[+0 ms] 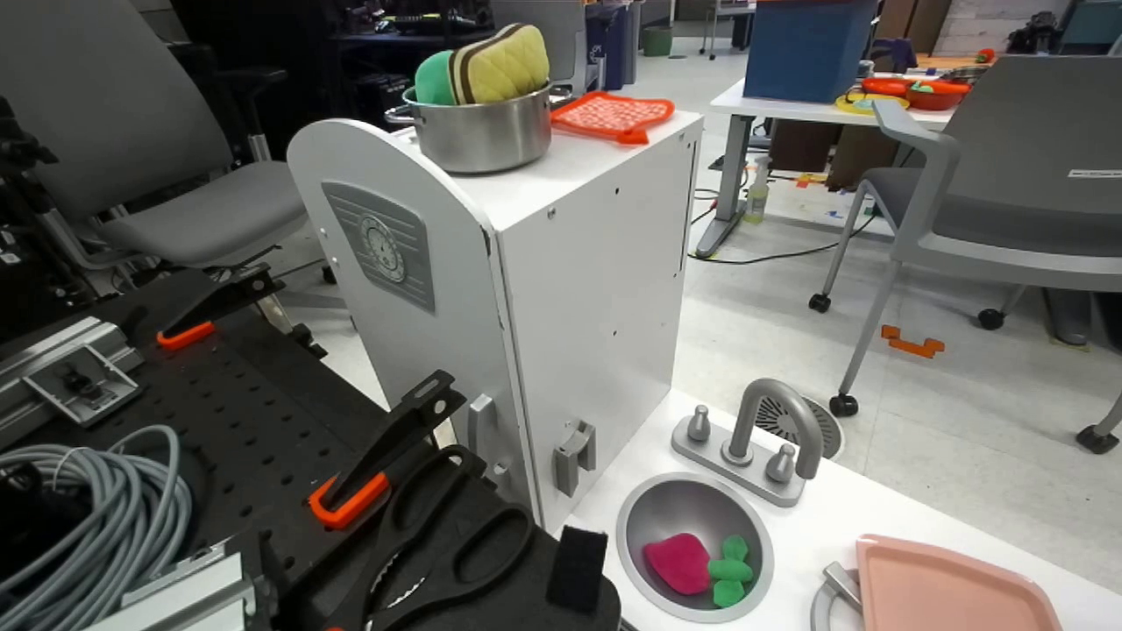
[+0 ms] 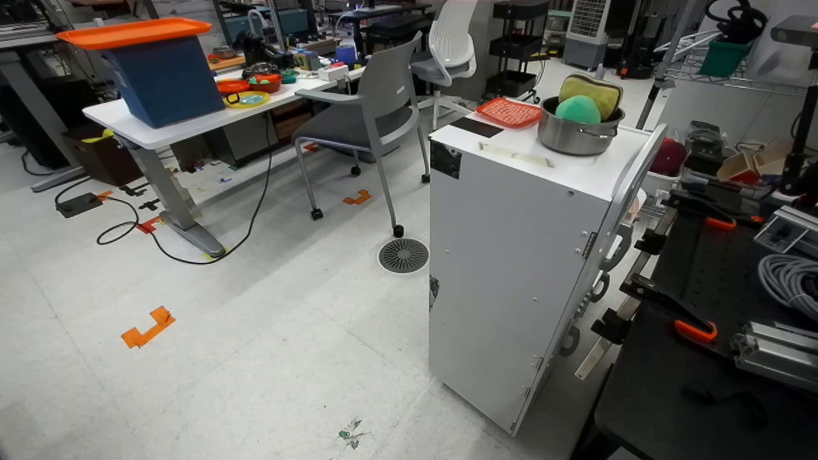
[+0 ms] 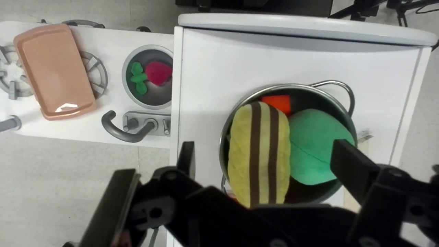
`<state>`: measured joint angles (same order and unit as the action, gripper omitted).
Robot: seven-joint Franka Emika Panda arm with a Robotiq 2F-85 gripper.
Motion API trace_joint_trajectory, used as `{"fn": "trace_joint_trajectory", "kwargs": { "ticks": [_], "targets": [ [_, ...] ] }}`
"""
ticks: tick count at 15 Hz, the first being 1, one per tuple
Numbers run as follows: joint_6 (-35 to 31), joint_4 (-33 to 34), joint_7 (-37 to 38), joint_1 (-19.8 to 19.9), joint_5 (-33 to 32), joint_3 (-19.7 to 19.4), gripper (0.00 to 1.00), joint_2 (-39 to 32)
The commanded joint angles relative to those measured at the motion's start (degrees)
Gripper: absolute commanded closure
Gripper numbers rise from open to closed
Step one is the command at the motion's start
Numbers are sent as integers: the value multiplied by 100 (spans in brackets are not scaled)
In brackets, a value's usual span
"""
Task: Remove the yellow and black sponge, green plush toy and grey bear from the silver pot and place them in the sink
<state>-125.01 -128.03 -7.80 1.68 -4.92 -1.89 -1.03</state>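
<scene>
One gripper (image 3: 264, 158) hangs, jaws spread wide, above the silver pot (image 1: 486, 138), where I see the yellow and black sponge (image 3: 259, 154) against the green plush toy (image 3: 316, 147), both poking past the rim; lower down, the sink (image 1: 675, 504) holds a magenta-and-green plush (image 1: 688, 565).

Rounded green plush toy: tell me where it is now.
In the wrist view, the rounded green plush toy sits in the right half of the round, shiny steel pot, just right of the yellow, dark-striped fabric sponge.
</scene>
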Motion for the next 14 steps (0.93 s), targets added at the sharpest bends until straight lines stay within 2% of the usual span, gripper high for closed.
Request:
{"fn": "trace_joint_trajectory", "kwargs": {
  "ticks": [1, 5, 9, 14],
  "targets": [
    [-107, 85, 338, 71, 80, -59, 0, -174],
    [-183, 109, 398, 116, 191, -82, 0, -273],
    [-527, 81, 328, 103, 169, -55, 0, -306],
    [-1376, -45, -87, 96, 651, 4, 0, -248]
  ]
}}
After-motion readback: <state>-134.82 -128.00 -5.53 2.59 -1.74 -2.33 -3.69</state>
